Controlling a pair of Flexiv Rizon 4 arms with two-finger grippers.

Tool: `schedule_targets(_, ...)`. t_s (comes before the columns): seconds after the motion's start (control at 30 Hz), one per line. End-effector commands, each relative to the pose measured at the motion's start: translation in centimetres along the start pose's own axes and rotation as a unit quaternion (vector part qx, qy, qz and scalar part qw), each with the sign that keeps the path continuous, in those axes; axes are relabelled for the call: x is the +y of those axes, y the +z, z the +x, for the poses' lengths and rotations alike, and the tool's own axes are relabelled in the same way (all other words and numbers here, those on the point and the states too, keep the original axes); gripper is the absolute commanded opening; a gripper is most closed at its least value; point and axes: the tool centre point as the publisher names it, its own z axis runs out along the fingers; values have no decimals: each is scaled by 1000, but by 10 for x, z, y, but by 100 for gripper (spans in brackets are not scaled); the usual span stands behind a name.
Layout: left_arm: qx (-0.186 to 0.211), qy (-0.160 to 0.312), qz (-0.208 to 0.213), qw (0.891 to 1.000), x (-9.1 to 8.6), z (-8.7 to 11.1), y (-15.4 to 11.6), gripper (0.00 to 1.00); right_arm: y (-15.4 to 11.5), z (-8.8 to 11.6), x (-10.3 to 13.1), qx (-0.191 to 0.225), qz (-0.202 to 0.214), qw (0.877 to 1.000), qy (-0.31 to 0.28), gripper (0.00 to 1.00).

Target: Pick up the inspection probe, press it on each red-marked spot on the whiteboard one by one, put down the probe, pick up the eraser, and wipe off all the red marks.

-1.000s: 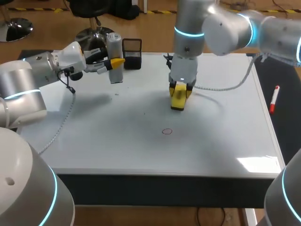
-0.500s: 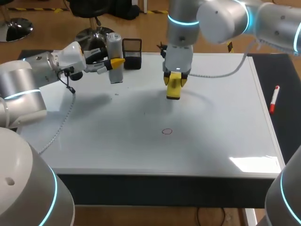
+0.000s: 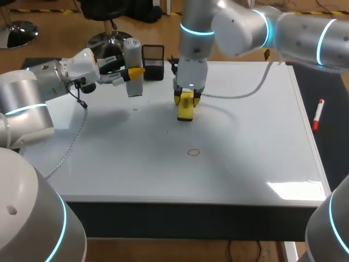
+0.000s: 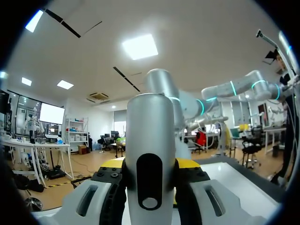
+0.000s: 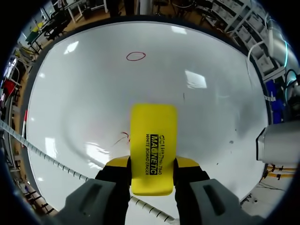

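Right jaws clamp the eraser [image 3: 186, 109]; left jaws grip the probe [image 3: 132, 54] near a black holder [image 3: 153, 57]; red circle [image 5: 136, 56] ahead of eraser.

The inspection probe [image 4: 150, 154] between the left gripper's [image 4: 150, 165] fingers covers most of their yellow tips, and its near end is cut off. The eraser [image 5: 153, 146] hides the right gripper's [image 5: 153, 165] pads and the whiteboard [image 5: 84, 93] under it; contact cannot be told. A faint red trace [image 5: 123, 136] just beside the eraser is too thin to make out
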Motion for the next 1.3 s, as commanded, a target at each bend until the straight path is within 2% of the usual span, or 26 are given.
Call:
schedule_targets(0.03, 0, 0, 0, 1000, -1, 0, 0, 0, 10, -1, -2, 3, -9, 1000, 1, 0)
schedule_targets(0.33, 0, 0, 0, 1000, -1, 0, 0, 0, 22, 7, 8, 5, -24, 1000, 11, 0)
schedule_targets(0.67, 0, 0, 0, 1000, -1, 0, 0, 0, 34, 30, 16, 12, -40, 999, 35, 0)
schedule_targets(1.07, 0, 0, 0, 1000, -1, 0, 0, 0, 34, 66, 20, 22, -43, 996, 71, 0)
schedule_targets(1.3, 0, 0, 0, 1000, -1, 0, 0, 0, 31, 74, 20, 27, -42, 996, 77, 0)
